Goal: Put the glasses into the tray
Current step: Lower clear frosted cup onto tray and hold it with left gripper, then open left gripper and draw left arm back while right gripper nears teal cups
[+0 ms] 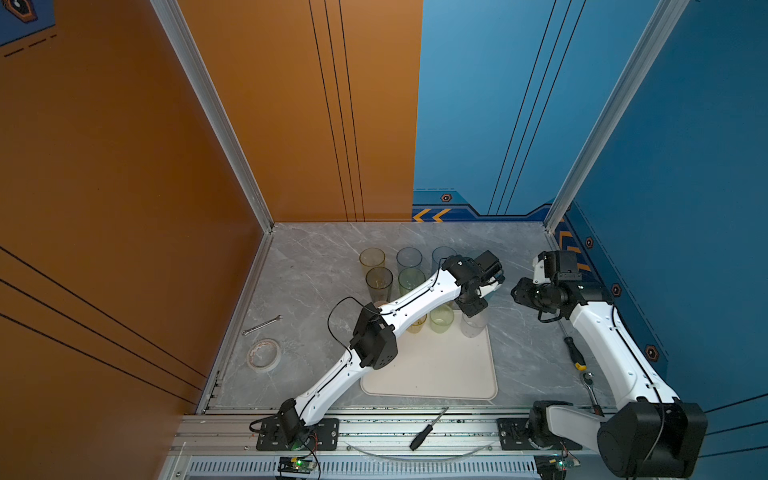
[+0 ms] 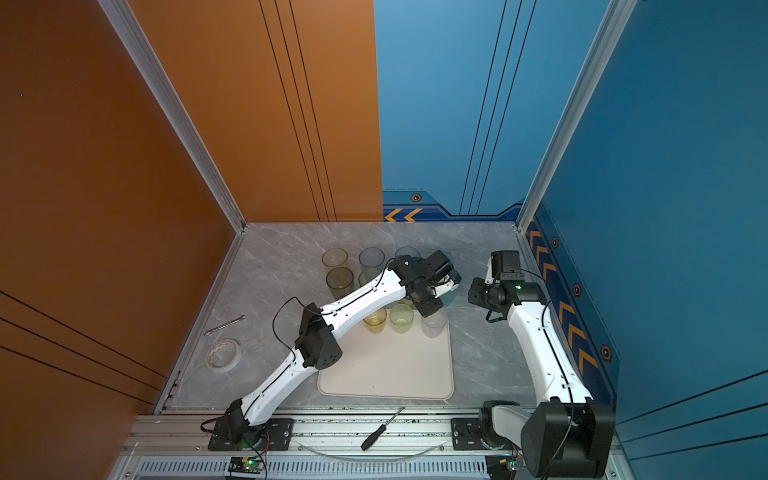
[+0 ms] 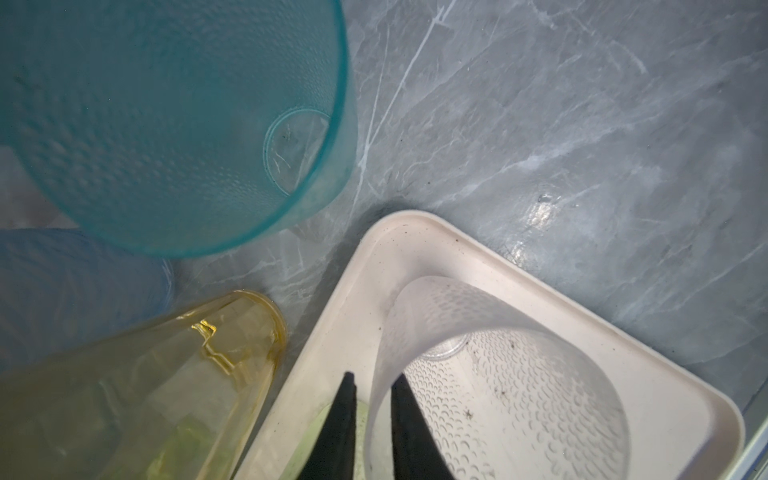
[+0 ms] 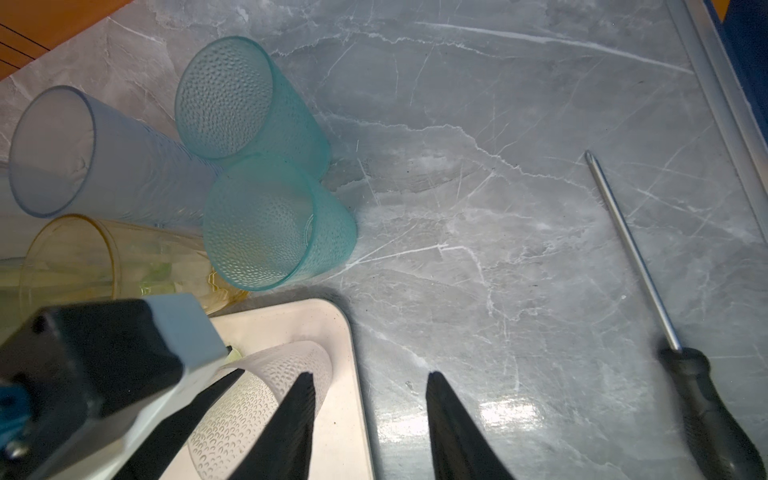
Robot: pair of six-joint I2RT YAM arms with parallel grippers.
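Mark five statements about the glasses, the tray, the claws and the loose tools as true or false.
1. The clear glass stands in a corner of the tray, with the left claw straddling its wall. True.
2. The right claw is shut on a glass. False: it is open and holds nothing.
3. The teal glasses stand in the tray. False: they stand on the table, just beyond the tray's corner.
4. A screwdriver lies on the table on the right arm's side. True.
5. The tape roll lies in the tray. False: in a top view it lies on the table, left of the tray.
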